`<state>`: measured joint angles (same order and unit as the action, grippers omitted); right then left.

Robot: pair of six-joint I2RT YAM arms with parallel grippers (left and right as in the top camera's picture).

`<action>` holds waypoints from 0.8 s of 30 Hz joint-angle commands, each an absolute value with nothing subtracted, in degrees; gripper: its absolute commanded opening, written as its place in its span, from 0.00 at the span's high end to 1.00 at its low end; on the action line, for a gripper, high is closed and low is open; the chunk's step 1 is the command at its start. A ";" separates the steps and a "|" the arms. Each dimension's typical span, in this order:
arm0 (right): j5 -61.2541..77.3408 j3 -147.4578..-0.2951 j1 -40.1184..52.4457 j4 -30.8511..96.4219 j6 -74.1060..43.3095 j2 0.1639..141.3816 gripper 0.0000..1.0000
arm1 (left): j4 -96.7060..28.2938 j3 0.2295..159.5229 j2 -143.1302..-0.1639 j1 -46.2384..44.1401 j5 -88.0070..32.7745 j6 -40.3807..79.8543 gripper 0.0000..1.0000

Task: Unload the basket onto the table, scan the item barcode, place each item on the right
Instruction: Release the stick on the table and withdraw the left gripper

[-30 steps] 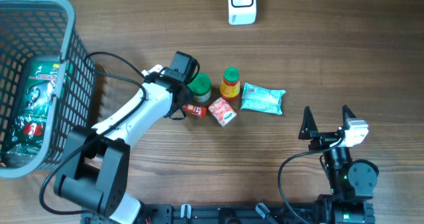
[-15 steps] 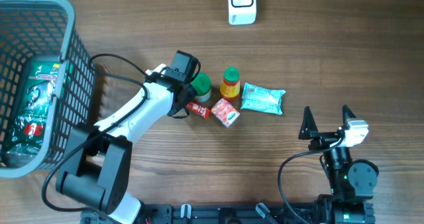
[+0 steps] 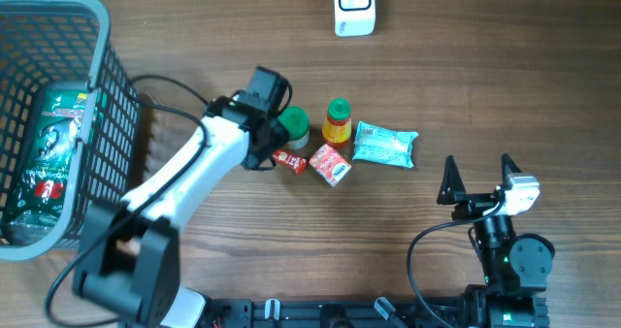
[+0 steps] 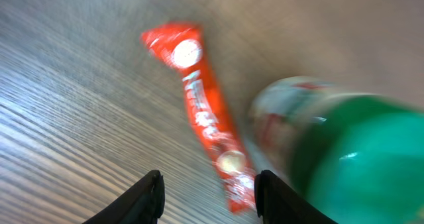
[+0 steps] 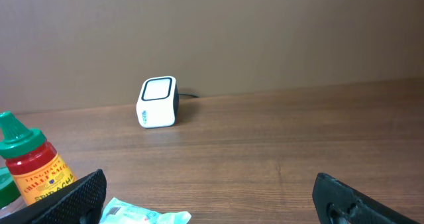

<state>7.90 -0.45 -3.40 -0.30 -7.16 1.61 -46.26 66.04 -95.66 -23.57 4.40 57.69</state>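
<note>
Item: a slim red stick packet [image 3: 288, 160] is lying flat on the wooden table [image 3: 505, 66], near the middle, angled across the grain.
Item's look: it is showing glossy red wrap, pale lettering along its length and a round white mark near each end; the left wrist view is blurring the print too much to read, and I cannot tell where any barcode is sitting.
Item's neighbours: a green-lidded jar [image 3: 293, 124] is standing just beside it on the far side, and a small red carton [image 3: 328, 163] is lying just beside it towards the right arm.
Left gripper [image 4: 209, 184]: its fingers are standing apart over the packet's near end, wider than the packet, gripping nothing.
Right gripper [image 3: 478, 178]: it is hanging spread wide and empty, well apart from the items.
Scanner [image 3: 354, 6]: the white unit is sitting at the far table edge, well apart from the packet.
Other goods: a green-capped sauce bottle [image 3: 337, 120] and a teal pouch [image 3: 385, 144] are sitting in the same cluster.
Basket [image 3: 49, 3]: the grey mesh basket is standing at the left, holding a green package [image 3: 49, 163].
</note>
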 commanded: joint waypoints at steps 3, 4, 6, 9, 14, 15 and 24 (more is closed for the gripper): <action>8.21 -0.36 -3.07 -0.49 -6.15 1.67 0.00 | -49.63 73.56 -86.24 -23.73 10.15 55.46 0.47; 8.23 -0.36 -3.07 -0.49 -6.15 1.67 0.00 | -50.24 74.22 -85.03 -23.73 11.44 55.48 0.46; 8.23 -0.36 -3.07 -0.47 -6.15 1.67 0.00 | -51.13 75.42 -82.67 -23.73 14.79 55.48 0.40; 8.23 -0.36 -3.07 -0.49 -6.15 1.67 0.00 | -51.29 77.06 -79.20 -23.33 20.69 55.48 0.29; 8.23 -0.36 -3.07 -0.47 -6.15 1.67 0.00 | -51.27 81.25 -73.87 -19.75 24.86 55.51 0.23; 8.23 -0.36 -3.07 -0.49 -6.15 1.67 0.00 | -51.18 82.37 -73.01 -18.59 25.02 55.53 0.22; 8.23 -0.36 -3.07 -0.47 -6.15 1.67 0.00 | -51.07 90.45 -69.25 -4.75 25.89 55.77 0.08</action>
